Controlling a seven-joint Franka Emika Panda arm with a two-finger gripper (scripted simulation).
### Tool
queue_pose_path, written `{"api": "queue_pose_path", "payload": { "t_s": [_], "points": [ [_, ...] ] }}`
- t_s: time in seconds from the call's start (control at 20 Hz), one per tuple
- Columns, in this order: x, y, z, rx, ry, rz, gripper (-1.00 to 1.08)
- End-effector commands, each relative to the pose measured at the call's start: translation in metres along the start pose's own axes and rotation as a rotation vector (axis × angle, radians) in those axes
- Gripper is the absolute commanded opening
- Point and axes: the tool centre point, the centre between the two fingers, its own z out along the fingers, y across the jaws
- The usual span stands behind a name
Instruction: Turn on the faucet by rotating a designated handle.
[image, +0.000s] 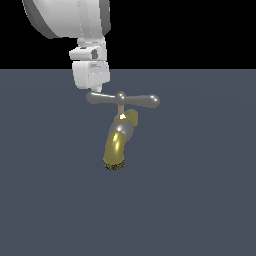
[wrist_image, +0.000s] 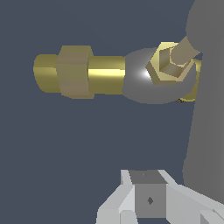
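Handle level atop faucet, mid-frame in exterior view; thin arm tip at 9 o'clock touching or just under end effector. Can't tell whether released or clenched, fingertips hidden. Risk: glancing off the rounded arm, no rotation.

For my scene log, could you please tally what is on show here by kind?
Faucet: 1
Handle: 1
Gripper: 1
Total: 3

flat dark grey-blue floor, brass faucet standing on it
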Motion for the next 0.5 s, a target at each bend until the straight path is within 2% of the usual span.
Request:
{"api": "queue_pose_path", "payload": {
  "t_s": [0.0, 0.45],
  "points": [
    [-0.001, 0.007, 0.000, 0.000, 0.000, -0.001, -1.00],
    [-0.004, 0.032, 0.000, 0.000, 0.000, -0.001, -1.00]
  ]
}}
